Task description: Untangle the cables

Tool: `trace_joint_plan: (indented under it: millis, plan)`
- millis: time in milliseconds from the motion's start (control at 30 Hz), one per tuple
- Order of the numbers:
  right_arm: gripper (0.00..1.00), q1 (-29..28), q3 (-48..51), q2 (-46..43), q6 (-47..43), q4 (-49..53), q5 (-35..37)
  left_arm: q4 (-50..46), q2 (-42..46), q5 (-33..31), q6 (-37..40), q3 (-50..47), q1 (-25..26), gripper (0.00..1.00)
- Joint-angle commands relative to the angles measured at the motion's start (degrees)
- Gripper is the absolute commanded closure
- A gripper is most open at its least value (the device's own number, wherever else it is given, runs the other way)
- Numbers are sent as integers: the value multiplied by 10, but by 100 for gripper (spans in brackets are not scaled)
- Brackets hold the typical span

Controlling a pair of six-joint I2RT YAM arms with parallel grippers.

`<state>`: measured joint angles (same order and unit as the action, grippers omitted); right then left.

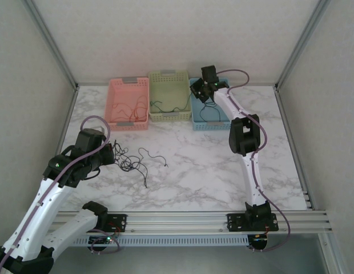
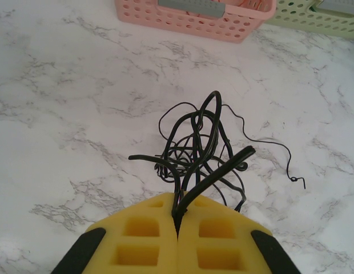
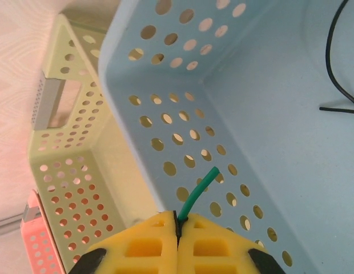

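The table (image 1: 222,165) is white marble. Three baskets stand in a row at its 12 o'clock edge: a pink basket (image 1: 115,85), a green basket (image 1: 168,75) and a blue basket (image 1: 195,123), side by side.

The left gripper (image 1: 113,155) is high over the table at about 9 o'clock. In the left wrist view the left gripper (image 2: 178,220) has its yellow fingers (image 2: 140,228) pressed together, with no gap between them, and they pinch some strands of the black tangle (image 2: 200,148). The tangle rests on the marble just at 12 o'clock of the fingertips, with one thin end going out toward 3 o'clock. In the top view the black tangle (image 1: 128,162) lies just at 3 o'clock of this gripper, and one loose black strand (image 1: 154,155) lies near it, more toward the middle.

The right gripper (image 1: 200,91) is over the blue basket, at its wall next to the green basket. In the right wrist view the right gripper (image 3: 178,225) is closed too, and its fingers (image 3: 217,245) hold a green cable (image 3: 198,194). A short end of it sticks up from the fingers in front of the blue wall (image 3: 222,131). A black cable (image 3: 337,74) lies on the floor of this basket.

Thin red cables (image 1: 131,108) lie in the pink basket, and a dark thin cable (image 1: 165,105) lies in the green basket.
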<state>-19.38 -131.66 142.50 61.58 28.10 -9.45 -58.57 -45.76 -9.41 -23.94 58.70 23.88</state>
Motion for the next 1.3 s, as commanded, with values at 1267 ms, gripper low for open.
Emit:
trace_joint_plan:
  millis: [1267]
  plan:
    - [93,-121,-191,99,-284,158,32,6,1,4,8,-5,-5,100]
